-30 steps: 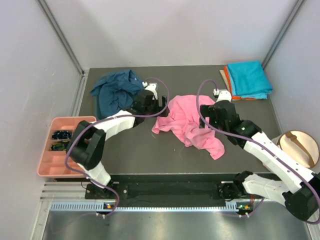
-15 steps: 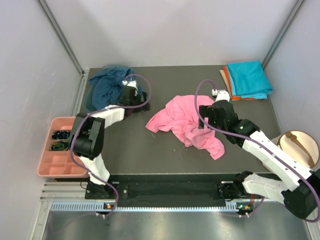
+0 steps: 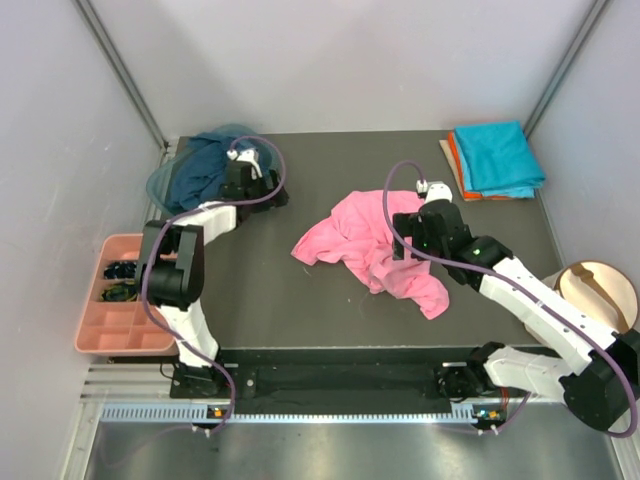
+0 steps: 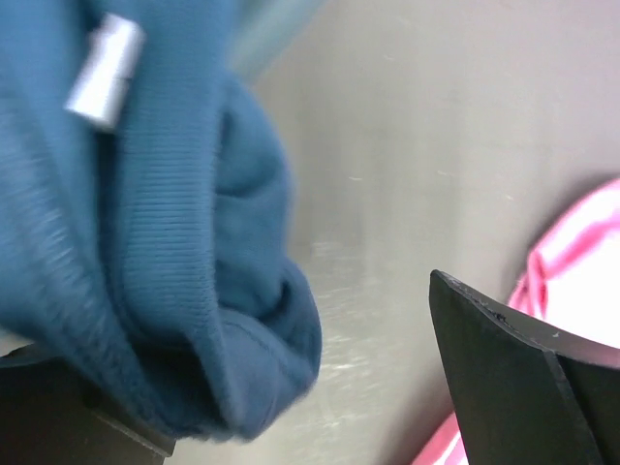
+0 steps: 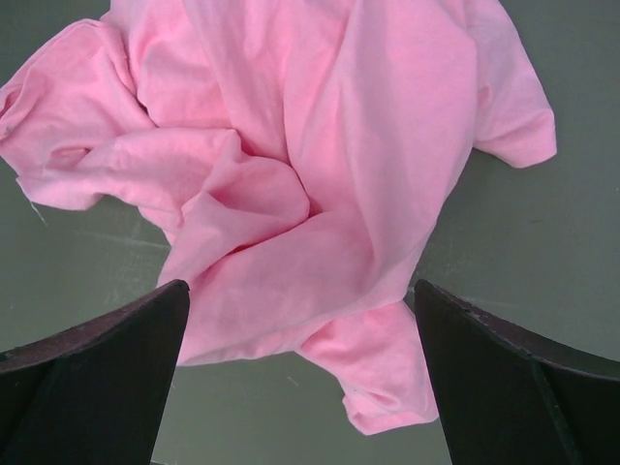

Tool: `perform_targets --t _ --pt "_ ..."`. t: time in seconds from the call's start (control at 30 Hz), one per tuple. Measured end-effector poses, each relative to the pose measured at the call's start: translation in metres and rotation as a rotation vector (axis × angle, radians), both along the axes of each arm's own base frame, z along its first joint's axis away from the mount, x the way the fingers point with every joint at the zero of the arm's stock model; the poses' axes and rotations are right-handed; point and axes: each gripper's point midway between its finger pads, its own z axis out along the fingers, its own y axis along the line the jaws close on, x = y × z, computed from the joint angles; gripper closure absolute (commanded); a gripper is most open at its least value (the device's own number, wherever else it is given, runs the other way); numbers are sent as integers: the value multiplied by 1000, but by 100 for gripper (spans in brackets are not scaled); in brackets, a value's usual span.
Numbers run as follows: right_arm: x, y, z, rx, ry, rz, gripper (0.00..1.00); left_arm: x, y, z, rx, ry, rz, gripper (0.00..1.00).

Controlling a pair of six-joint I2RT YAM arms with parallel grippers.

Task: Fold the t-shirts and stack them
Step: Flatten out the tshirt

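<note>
The bright pink t-shirt (image 3: 365, 245) lies crumpled at mid-table. My right gripper (image 3: 408, 238) hovers over it, open, with the pink cloth (image 5: 320, 145) spread below and between its fingers (image 5: 87, 378). The dark navy t-shirt (image 3: 200, 170) is bunched at the back left corner, its left edge blurred. My left gripper (image 3: 258, 192) is beside it, open. Navy cloth (image 4: 165, 242) hangs against its left finger, and a bit of pink (image 4: 581, 262) shows past the right finger (image 4: 523, 378). The turquoise t-shirt (image 3: 497, 157) lies folded on the orange one (image 3: 455, 160) at the back right.
A salmon-pink compartment tray (image 3: 100, 330) holding small dark items sits off the table's left edge. A round tan object (image 3: 600, 295) lies beyond the right edge. Grey walls close in the left, back and right sides.
My left arm swung left and back from the pink t-shirt's edge to the navy one, which shifted toward the back left corner. The pink shirt's left edge spread slightly. The right arm barely moved.
</note>
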Motion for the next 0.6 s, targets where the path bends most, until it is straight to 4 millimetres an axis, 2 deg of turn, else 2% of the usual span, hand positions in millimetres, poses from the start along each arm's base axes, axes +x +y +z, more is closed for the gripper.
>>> perform_targets --t 0.17,0.27,0.47,0.6 --pt "0 0 0 1 0 0 1 15 -31 -11 -20 5 -80 1" --pt "0 0 0 1 0 0 1 31 -38 -16 -6 -9 -103 1" --pt "0 0 0 1 0 0 1 65 -30 -3 26 -83 -94 1" --pt "0 0 0 1 0 1 1 89 -13 12 34 -137 -66 1"
